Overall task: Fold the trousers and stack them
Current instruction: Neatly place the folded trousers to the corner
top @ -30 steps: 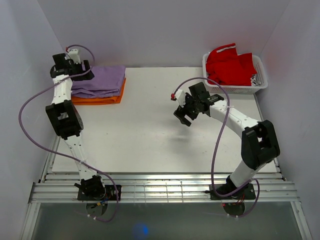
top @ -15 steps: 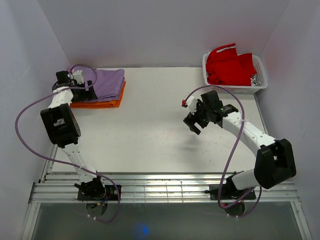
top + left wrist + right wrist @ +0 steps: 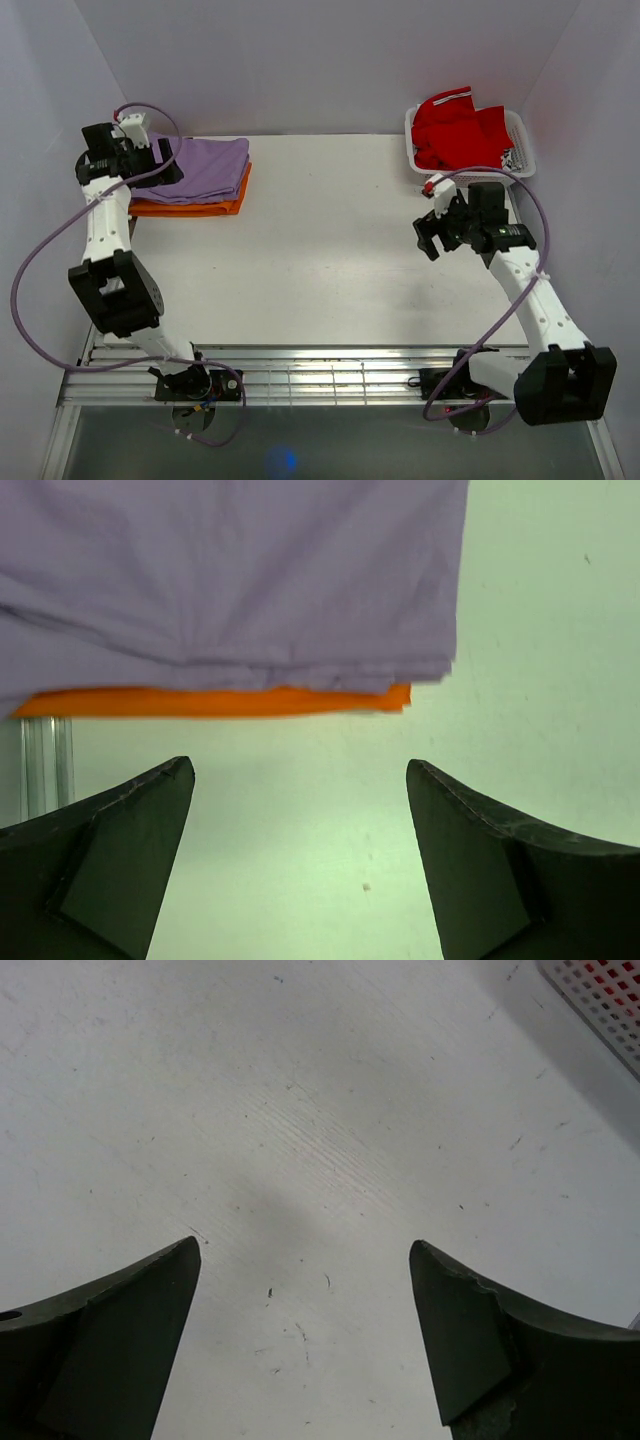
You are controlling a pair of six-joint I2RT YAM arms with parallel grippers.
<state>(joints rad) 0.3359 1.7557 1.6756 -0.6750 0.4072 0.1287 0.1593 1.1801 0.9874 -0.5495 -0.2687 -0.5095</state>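
Note:
The trousers (image 3: 210, 163) lie folded as a flat lilac pile on top of a folded orange garment (image 3: 195, 206) at the table's far left. In the left wrist view the trousers (image 3: 230, 580) fill the top, with the orange garment (image 3: 200, 701) showing as a thin strip under them. My left gripper (image 3: 166, 166) hovers at the pile's left end, open, with only bare table between its fingers (image 3: 300, 770). My right gripper (image 3: 428, 235) hangs open over bare table (image 3: 305, 1250) at the right side, just in front of the basket.
A white basket (image 3: 522, 152) with a red garment (image 3: 460, 130) stands at the back right corner; its corner shows in the right wrist view (image 3: 600, 1005). White walls close in the table on three sides. A metal rail (image 3: 330, 375) runs along the near edge.
The left gripper has risen higher and opened wider. The right arm has swung to the right, toward the basket.

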